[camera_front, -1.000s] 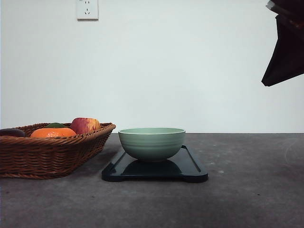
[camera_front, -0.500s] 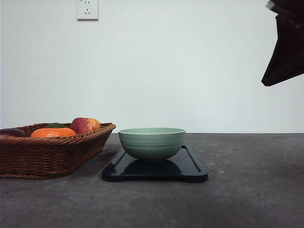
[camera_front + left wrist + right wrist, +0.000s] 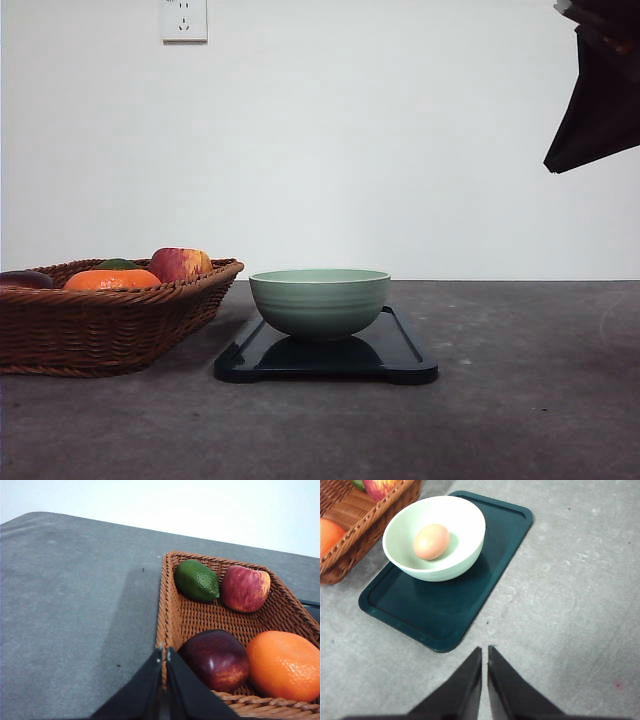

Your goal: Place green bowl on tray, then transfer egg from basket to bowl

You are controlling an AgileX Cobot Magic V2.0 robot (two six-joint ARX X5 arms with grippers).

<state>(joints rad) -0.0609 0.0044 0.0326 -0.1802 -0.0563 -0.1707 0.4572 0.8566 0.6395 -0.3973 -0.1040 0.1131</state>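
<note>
The green bowl (image 3: 320, 301) stands on the dark tray (image 3: 400, 352) at the table's middle. In the right wrist view a tan egg (image 3: 431, 541) lies inside the bowl (image 3: 462, 535), which rests on the tray (image 3: 485, 590). The wicker basket (image 3: 110, 325) sits to the left of the tray. My right gripper (image 3: 484, 652) is shut with nothing in it, raised above bare table off the tray's corner; its dark arm (image 3: 600, 90) shows at the upper right. My left gripper (image 3: 164, 655) is shut and empty, over the basket's rim (image 3: 162, 605).
The basket holds an orange (image 3: 284, 665), a dark red apple (image 3: 216, 660), a red apple (image 3: 245, 587) and a green lime-like fruit (image 3: 196, 581). A wall socket (image 3: 184, 20) sits on the white wall behind. Bare grey table (image 3: 530, 380) lies right of the tray.
The right arm's dark shape at the upper right has shifted slightly up and left. Bowl, tray and basket have not moved.
</note>
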